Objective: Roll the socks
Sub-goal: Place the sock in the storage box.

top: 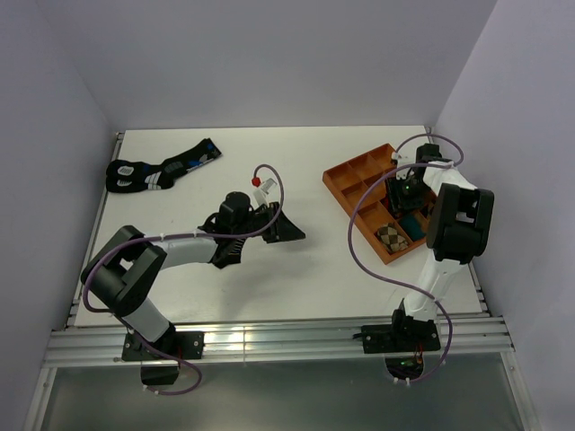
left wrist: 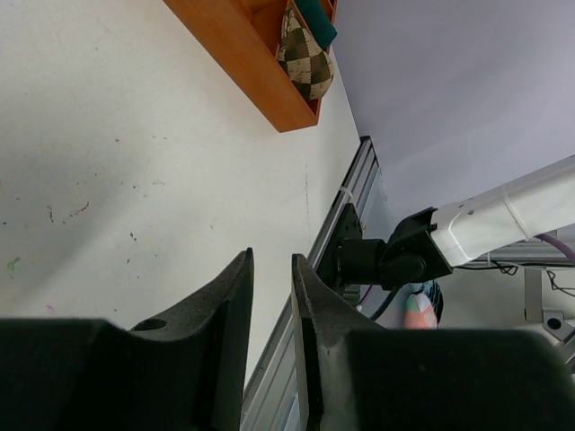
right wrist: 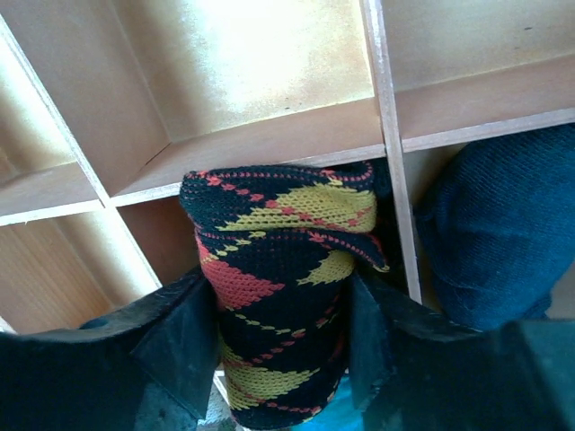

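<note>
Right fingers (right wrist: 180,332) clasp the argyle sock roll (right wrist: 278,233) down in the orange tray (right wrist: 260,144).
The roll, black with red and yellow diamonds, stands in one compartment with a finger pressed against each side. A dark blue bundle (right wrist: 503,224) fills the compartment just beside it. Over the white worktop (top: 305,278), well apart from the tray, the left fingers (left wrist: 225,305) hang with only a narrow slot between them and nothing in it.
</note>
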